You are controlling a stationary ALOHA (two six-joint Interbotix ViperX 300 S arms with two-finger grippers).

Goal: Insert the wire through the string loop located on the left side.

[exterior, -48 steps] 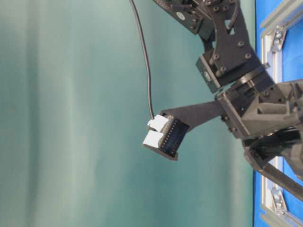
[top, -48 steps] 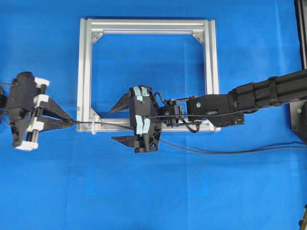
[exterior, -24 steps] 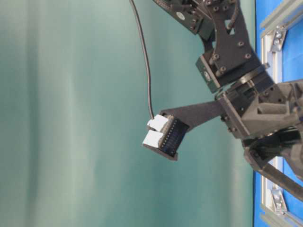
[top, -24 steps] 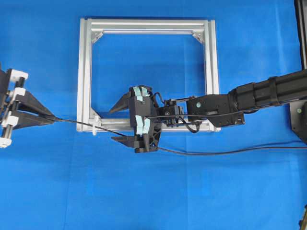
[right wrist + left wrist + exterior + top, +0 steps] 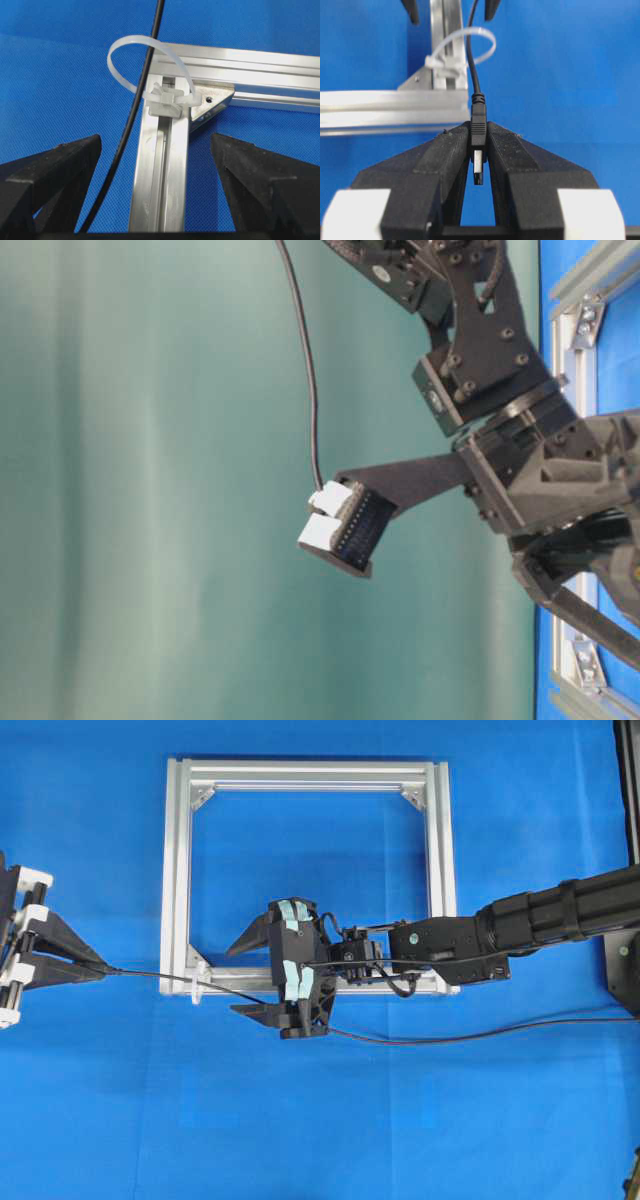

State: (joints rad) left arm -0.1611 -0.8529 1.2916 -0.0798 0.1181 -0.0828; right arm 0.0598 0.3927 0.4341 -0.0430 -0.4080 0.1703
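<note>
Left end effector (image 5: 479, 150) clamps the wire (image 5: 478, 127) plug, tip pointing away from the string loop (image 5: 470, 47); right end effector (image 5: 155, 160) gapes.

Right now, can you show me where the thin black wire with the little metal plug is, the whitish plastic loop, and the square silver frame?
Thin black wire (image 5: 478, 129): left wrist view, plug body between the fingers.
Whitish plastic loop (image 5: 121, 46): right wrist view, top of its arc.
Square silver aluminium frame (image 5: 310, 773): overhead view, far bar.
</note>
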